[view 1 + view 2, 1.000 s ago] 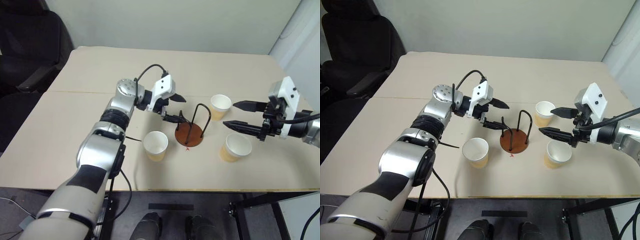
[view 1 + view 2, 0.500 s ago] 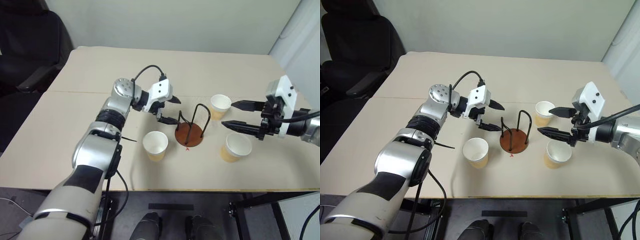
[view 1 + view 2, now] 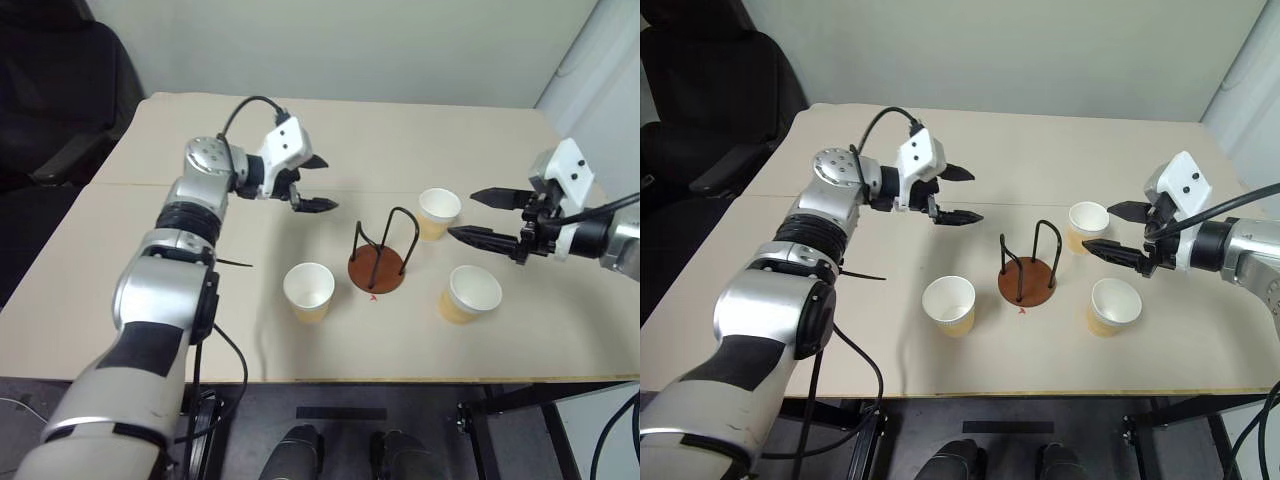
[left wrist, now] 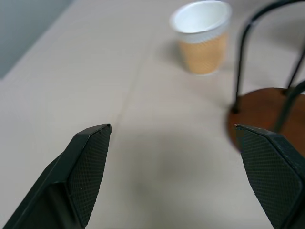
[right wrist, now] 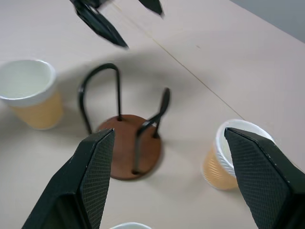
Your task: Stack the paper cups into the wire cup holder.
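The wire cup holder (image 3: 378, 270), a reddish-brown disc with black wire loops, stands empty at mid-table. Three paper cups stand upright around it: one in front on the left (image 3: 309, 291), one to its far right (image 3: 439, 213) and one to its near right (image 3: 471, 293). My left gripper (image 3: 324, 183) hovers open and empty above the table, left of and beyond the holder. On the right, my right gripper (image 3: 462, 214) is open and empty beside the far right cup, its lower finger above the near right cup. The right wrist view shows the holder (image 5: 128, 145) between two cups (image 5: 31, 93) (image 5: 233, 155).
The beige table (image 3: 200, 300) has a seam running across its middle (image 3: 150, 184). A black chair (image 3: 710, 90) stands off the far left corner. Bare tabletop lies behind the holder and along the left side.
My left gripper has drawn back from the holder, going left and up, still open. The right gripper has hardly moved. The cups and holder stand as before.
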{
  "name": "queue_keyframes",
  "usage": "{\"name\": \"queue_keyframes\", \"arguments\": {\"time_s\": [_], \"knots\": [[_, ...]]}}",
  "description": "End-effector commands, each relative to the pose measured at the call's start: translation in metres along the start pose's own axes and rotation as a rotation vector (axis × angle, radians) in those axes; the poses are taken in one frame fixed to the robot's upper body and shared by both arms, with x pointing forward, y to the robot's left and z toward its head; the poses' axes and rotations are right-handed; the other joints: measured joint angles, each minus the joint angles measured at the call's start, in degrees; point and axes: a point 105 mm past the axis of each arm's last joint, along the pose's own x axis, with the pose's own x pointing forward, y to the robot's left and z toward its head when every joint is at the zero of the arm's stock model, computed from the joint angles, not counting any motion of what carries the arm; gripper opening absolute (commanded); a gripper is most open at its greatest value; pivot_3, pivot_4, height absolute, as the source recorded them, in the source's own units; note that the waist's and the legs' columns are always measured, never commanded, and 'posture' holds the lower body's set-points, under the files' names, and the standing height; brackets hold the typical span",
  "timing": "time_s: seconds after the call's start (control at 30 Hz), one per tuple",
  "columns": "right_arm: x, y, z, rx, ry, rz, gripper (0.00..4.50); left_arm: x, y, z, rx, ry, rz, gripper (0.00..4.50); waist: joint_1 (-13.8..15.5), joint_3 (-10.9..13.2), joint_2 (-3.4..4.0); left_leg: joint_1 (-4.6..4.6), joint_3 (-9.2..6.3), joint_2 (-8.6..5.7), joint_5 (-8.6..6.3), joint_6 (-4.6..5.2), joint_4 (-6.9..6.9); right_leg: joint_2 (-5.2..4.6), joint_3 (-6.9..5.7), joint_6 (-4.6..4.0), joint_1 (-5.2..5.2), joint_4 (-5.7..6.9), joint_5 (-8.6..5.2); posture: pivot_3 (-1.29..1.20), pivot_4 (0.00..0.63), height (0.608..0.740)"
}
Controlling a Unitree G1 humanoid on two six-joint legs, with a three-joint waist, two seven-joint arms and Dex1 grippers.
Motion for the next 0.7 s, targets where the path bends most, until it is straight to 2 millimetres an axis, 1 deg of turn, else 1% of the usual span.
{"name": "queue_keyframes", "arguments": {"time_s": [0.03,0.13,0.23,0.3,0.4,0.5,0.63,0.7], "knots": [[-0.001,-0.005,0.011,-0.049,-0.019,-0.029,3.73,-0.016,0.013,0.022,0.002,-0.070,0.029,4.40,-0.01,0.00,0.00,0.00,0.00,0.00,0.00,0.00,-0.01,0.00,0.00,0.00,0.00,0.00,0.00,0.00,0.150,0.740],[0.001,-0.014,0.005,-0.095,0.041,-0.048,3.73,-0.030,0.011,0.027,-0.037,-0.097,-0.042,4.40,0.04,0.00,0.00,-0.01,0.00,-0.01,0.00,0.00,-0.03,0.00,-0.01,0.00,-0.01,-0.04,0.00,0.00,0.150,0.740],[0.003,-0.020,0.001,-0.118,0.074,-0.054,3.73,-0.040,0.002,0.033,-0.087,-0.127,-0.153,4.40,0.07,0.00,0.00,-0.09,-0.03,-0.02,0.00,0.00,-0.04,0.00,-0.01,0.00,-0.07,-0.07,0.00,0.00,0.150,0.740],[0.005,-0.024,-0.004,-0.159,0.119,-0.060,3.73,-0.047,-0.003,0.040,-0.127,-0.157,-0.215,4.40,0.04,0.00,0.00,-0.15,-0.07,-0.02,0.00,0.00,-0.04,0.00,-0.03,0.00,-0.14,-0.07,0.00,0.00,0.150,0.740],[0.008,-0.032,-0.018,-0.242,0.211,-0.067,3.73,-0.054,-0.004,0.052,-0.166,-0.202,-0.238,4.40,0.03,0.00,0.00,-0.31,-0.09,-0.02,0.00,0.00,-0.03,-0.01,-0.04,0.00,-0.31,-0.03,0.00,0.00,0.150,0.740],[0.012,-0.036,-0.024,-0.287,0.247,-0.059,3.73,-0.060,-0.007,0.060,-0.178,-0.237,-0.256,4.40,-0.13,0.00,0.00,-0.43,-0.07,-0.01,0.00,0.00,-0.03,-0.03,-0.05,0.00,-0.44,-0.04,0.00,0.00,0.150,0.740],[0.019,-0.041,-0.024,-0.339,0.269,-0.044,3.73,-0.064,-0.014,0.059,-0.157,-0.217,-0.282,4.40,-0.25,-0.02,0.04,-0.46,-0.04,-0.01,0.00,0.00,-0.05,-0.05,-0.03,0.00,-0.50,-0.02,0.00,0.00,0.150,0.740],[0.025,-0.046,-0.022,-0.364,0.270,-0.044,3.73,-0.066,-0.020,0.051,-0.124,-0.167,-0.295,4.40,-0.48,-0.02,0.04,-0.44,-0.04,0.00,0.01,0.00,-0.04,-0.03,-0.05,0.00,-0.50,-0.01,0.00,0.00,0.150,0.740]]}}
